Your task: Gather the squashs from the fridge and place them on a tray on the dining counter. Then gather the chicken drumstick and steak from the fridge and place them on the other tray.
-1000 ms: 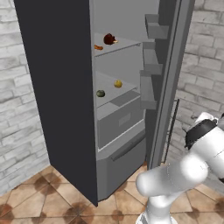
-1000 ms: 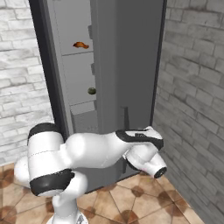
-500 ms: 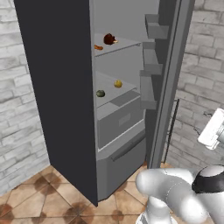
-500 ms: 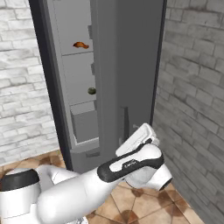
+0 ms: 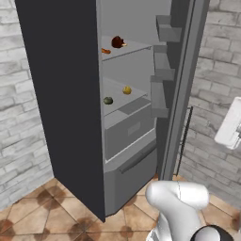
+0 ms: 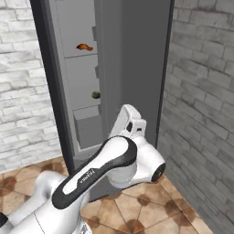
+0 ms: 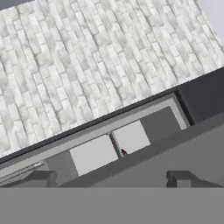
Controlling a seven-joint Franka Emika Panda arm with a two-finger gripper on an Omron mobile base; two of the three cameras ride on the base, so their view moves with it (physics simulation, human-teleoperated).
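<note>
**Fridge open, arm raised beside the door, jaws spread and empty**

On the left in the left base view stands the fridge [image 5: 66, 94], tall and dark grey, its door [image 5: 181, 84] swung wide to the right against the grey brick wall [image 5: 212, 70]. On the upper shelf the dark reddish-brown steak [image 5: 117, 42] sits near the back, with the orange-brown chicken drumstick [image 5: 106, 51] just beside it to the left, close to the front edge. One shelf lower lie two squashes, well apart from the meat: a dark green squash [image 5: 108, 100] on the left and a yellow squash [image 5: 127, 90] farther right and farther in. Beneath them is the grey drawer [image 5: 129, 134].

In the right base view the drumstick shows on the upper shelf and the green squash below it, both far behind the arm. The white arm bends up in front of the fridge, its hand raised before the door's edge.

In the hand view the gripper [image 7: 109, 181] shows two dark fingertips [image 7: 41, 178] standing far apart, nothing between them, facing the fridge's grey shelves and the brick wall beyond.
</note>
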